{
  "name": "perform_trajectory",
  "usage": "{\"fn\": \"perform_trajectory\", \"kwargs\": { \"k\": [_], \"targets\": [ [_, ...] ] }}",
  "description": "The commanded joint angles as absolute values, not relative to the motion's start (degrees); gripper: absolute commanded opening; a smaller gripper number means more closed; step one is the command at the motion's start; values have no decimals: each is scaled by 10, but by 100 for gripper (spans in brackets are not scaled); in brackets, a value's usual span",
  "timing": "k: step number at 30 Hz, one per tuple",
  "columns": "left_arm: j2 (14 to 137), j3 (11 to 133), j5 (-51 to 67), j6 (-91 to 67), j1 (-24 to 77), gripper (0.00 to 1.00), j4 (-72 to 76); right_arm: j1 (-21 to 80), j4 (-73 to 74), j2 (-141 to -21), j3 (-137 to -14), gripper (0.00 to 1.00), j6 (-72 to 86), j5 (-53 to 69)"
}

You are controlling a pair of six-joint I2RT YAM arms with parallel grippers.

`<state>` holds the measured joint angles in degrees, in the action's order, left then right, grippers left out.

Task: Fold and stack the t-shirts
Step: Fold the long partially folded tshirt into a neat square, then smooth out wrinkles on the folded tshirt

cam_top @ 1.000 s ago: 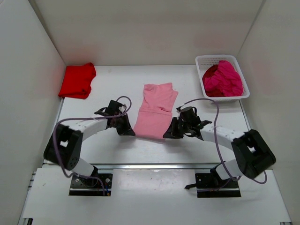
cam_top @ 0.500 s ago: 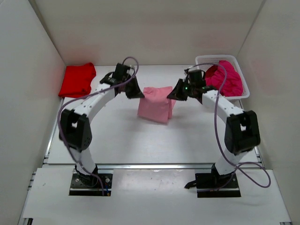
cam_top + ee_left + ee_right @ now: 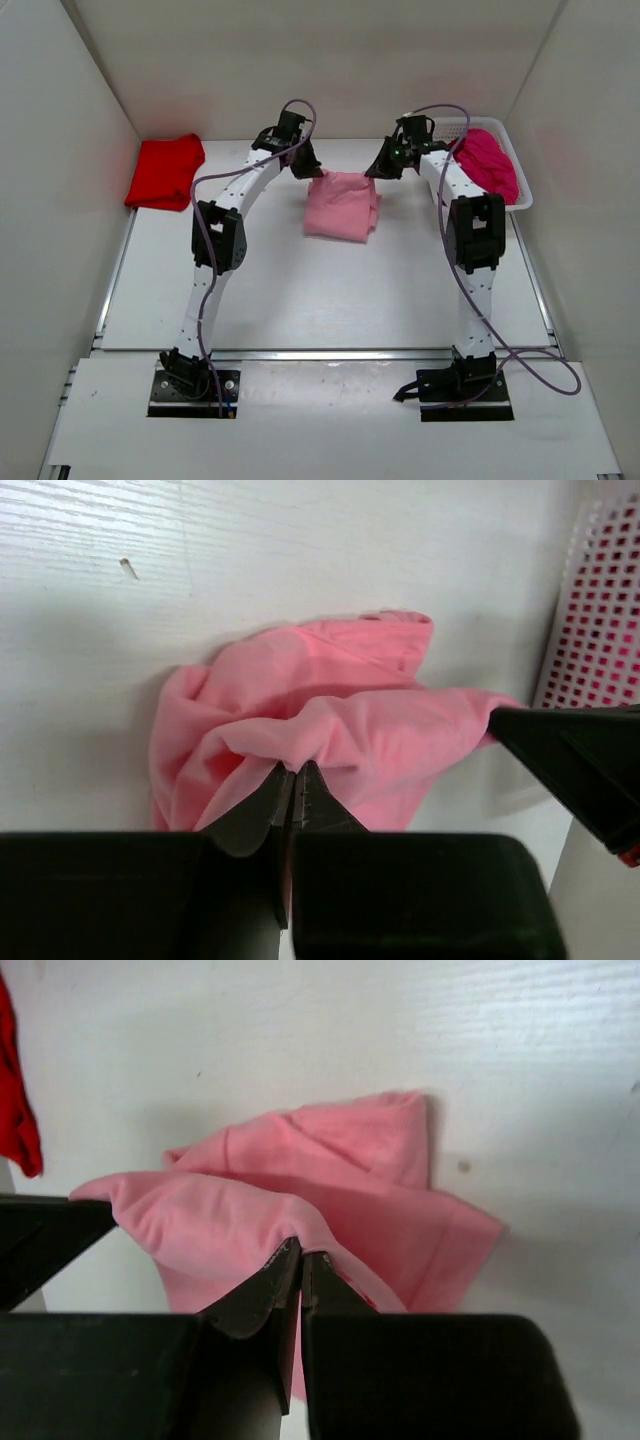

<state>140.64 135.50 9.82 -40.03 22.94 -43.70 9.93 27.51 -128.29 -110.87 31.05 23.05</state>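
both arms reach far across the surface (image 3: 330, 290), and the pink tee (image 3: 342, 205) sits between their tips at the back middle. the left hand (image 3: 293, 780) is clenched on the tee's upper left corner, its two dark fingers meeting tip to tip with a small ridge of pink cloth bunched between them. the right hand (image 3: 300, 1255) grips the opposite upper corner the same way, fingers pressed together on a fold of fabric. the edge between the two hands runs fairly taut from one to the other and seems to sit a little above the layer beneath. the rest of the tee lies on the surface doubled over and rumpled, roughly square from above, with loose creases and one corner poking out toward the far side. the red tee (image 3: 164, 172) lies as a soft folded bundle at the back left corner, well apart from the pink one. its edge just shows at the left of the right wrist view. the magenta tees (image 3: 488, 165) are heaped in the basket (image 3: 522, 200) at the back right corner — the pile rises above the rim. the right arm passes just beside the basket, whose mesh wall shows near the pink tee in the left wrist view.
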Motion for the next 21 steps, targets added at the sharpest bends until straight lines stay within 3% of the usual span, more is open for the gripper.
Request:
{"fn": "perform_trajectory", "kwargs": {
  "k": [1, 2, 3, 5, 7, 8, 10, 11, 13, 15, 16, 17, 21],
  "targets": [
    [1426, 1402, 84, -429, 221, 12, -450, 97, 335, -1348, -1228, 2, 284, 215],
    [1438, 1408, 90, -432, 221, 15, -440, 96, 351, -1370, -1247, 3, 284, 210],
    [1440, 1417, 85, -436, 218, 25, -436, 97, 360, -1378, -1275, 7, 286, 206],
    [1436, 1424, 78, -445, 214, 42, -410, 97, 366, -1397, -1314, 23, 306, 205],
    [1424, 1426, 73, -452, 207, 68, -388, 92, 398, -1414, -1369, 34, 299, 200],
    [1413, 1419, 68, -451, 201, 76, -385, 93, 413, -1432, -1427, 38, 294, 193],
    [1391, 1409, 62, -443, 194, 80, -383, 101, 497, -1487, -1539, 39, 275, 183],
    [1373, 1382, 64, -430, 198, 77, -381, 98, 517, -1505, -1618, 36, 276, 192],
    [1343, 1329, 70, -414, 209, 68, -368, 105, 530, -1485, -1573, 28, 274, 203],
    [1316, 1264, 87, -408, 232, 49, -348, 122, 557, -1490, -1602, 7, 263, 190],
    [1307, 1247, 107, -415, 237, 34, -333, 127, 556, -1497, -1604, 3, 257, 193],
    [1311, 1226, 112, -421, 248, 26, -323, 130, 559, -1504, -1614, 0, 257, 204],
    [1353, 1249, 158, -447, 256, 26, -316, 144, 597, -1527, -1617, 0, 253, 220]
  ]
}}
